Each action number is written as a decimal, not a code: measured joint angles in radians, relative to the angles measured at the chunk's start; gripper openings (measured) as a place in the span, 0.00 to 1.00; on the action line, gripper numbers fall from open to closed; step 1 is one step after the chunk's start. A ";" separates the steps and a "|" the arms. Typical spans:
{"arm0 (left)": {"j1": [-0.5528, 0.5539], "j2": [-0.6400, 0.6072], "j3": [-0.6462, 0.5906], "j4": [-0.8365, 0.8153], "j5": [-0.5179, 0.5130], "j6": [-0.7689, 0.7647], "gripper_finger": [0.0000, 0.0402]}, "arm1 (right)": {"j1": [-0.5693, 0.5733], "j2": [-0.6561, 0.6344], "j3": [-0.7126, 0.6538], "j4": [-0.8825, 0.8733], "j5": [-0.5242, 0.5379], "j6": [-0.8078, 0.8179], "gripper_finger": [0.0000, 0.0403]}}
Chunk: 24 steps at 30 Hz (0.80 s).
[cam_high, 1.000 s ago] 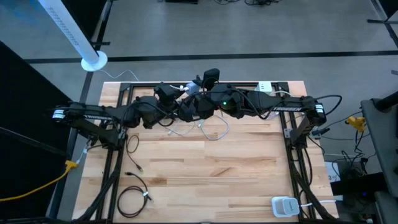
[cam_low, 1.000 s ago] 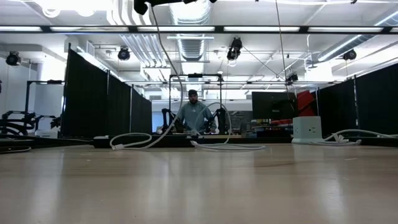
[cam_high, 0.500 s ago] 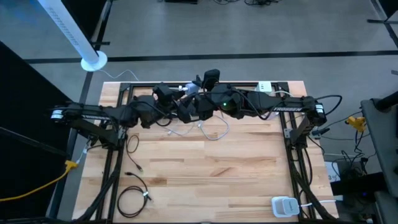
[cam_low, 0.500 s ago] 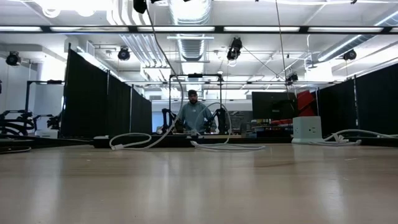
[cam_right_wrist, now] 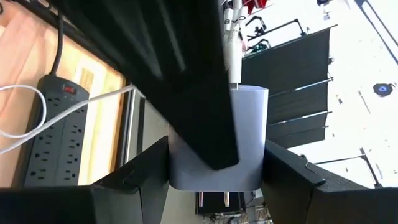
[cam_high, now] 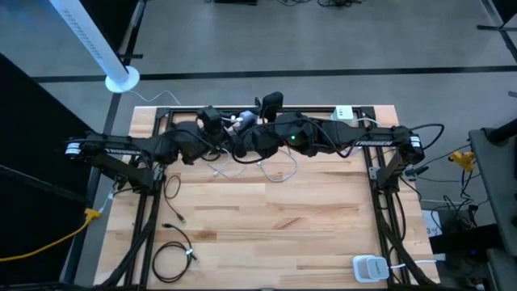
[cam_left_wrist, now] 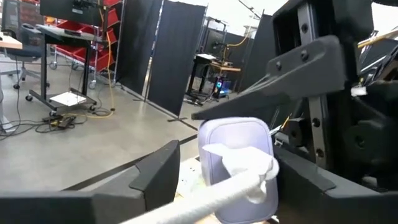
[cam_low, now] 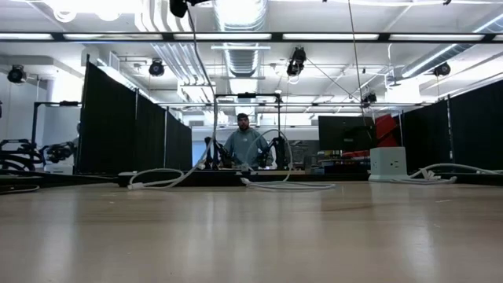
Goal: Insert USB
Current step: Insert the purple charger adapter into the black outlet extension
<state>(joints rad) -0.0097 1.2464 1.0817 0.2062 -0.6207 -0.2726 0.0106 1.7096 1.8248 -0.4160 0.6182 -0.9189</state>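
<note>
Over the far middle of the wooden table (cam_high: 266, 210), both arms brought together and raised well off the surface. Right gripper (cam_right_wrist: 214, 165) clamped on the pale charger block (cam_right_wrist: 245, 134), one finger at each side, prongs pointing away from the cable end. Left gripper (cam_left_wrist: 233, 171) meeting it from the opposite side, fingers open around the block and the white cable's plug (cam_left_wrist: 245, 165); plug already at or in the block's face, seating depth not readable. Same block (cam_left_wrist: 236, 168) fills the space between the left fingers in the left wrist view.

Below and beyond the right gripper: black power strip (cam_right_wrist: 43, 143) lying flat by the table's far rail. Slack white cable (cam_high: 279, 166) looped on the wood under the joined grippers. Nearer the front edge, well away from both grippers: black cable coil (cam_high: 174, 259) and a small white device (cam_high: 370, 267).

Risks, judged: plug tilted against the port would jam or bend if pushed; block may rotate in the right fingers under side load; slack loop may tug the plug off-axis. Wrists nearly touching, so little margin for lateral correction.

Room: table open toward the front; far rail and strip close behind; free height above.
</note>
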 joint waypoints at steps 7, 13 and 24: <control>0.001 0.009 0.000 -0.001 0.005 0.001 0.41 | 0.005 0.000 0.000 0.006 0.003 -0.001 0.48; 0.000 0.006 0.001 0.001 0.011 0.033 0.30 | 0.007 0.001 0.000 0.005 0.009 0.029 0.48; 0.000 -0.032 0.001 -0.065 0.029 0.045 0.30 | 0.008 0.003 0.000 0.007 -0.007 0.207 0.50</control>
<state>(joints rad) -0.0101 1.2148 1.0828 0.1412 -0.5918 -0.2279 0.0181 1.7130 1.8248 -0.4093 0.6108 -0.7119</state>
